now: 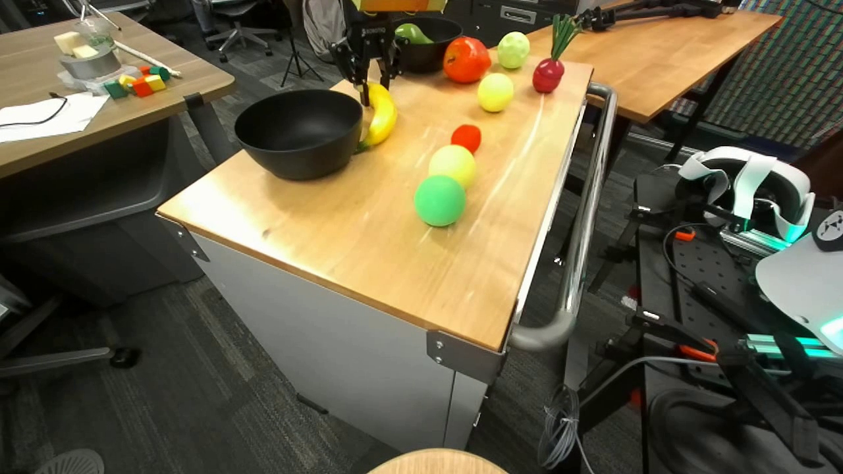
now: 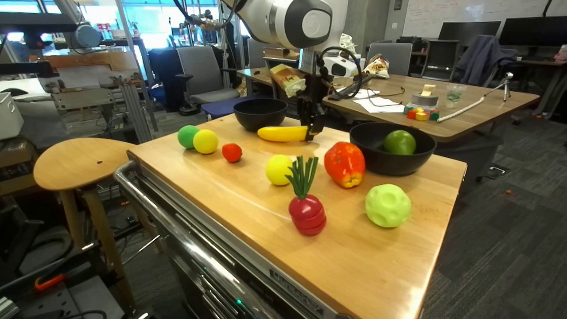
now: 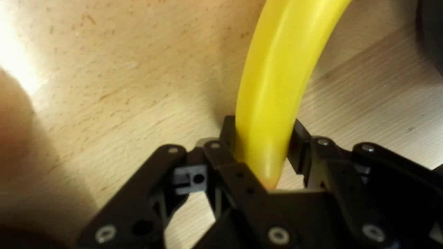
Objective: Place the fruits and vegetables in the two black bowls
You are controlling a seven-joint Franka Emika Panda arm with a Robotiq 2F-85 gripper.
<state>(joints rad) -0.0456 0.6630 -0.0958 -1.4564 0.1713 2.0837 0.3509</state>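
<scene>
In the wrist view my gripper (image 3: 264,138) is shut on one end of the yellow banana (image 3: 282,76), a finger against each side. The banana lies on the wooden top beside an empty black bowl (image 1: 299,135). The other black bowl (image 2: 385,161) holds a dark green fruit (image 2: 399,142). Around them on the wood sit a red-orange fruit (image 2: 344,165), a bumpy light green ball (image 2: 388,205), a red root with green leaves (image 2: 307,215), a yellow ball (image 2: 278,170), a small red round (image 2: 232,152), another yellow ball (image 2: 205,141) and a green ball (image 2: 187,136).
The empty bowl's dark wall (image 3: 431,31) shows close to the banana at the wrist view's right edge. A metal rail (image 1: 593,217) runs along one side of the wooden cart top (image 1: 369,263). A separate desk (image 2: 469,115) with blocks and tape stands beyond the cart.
</scene>
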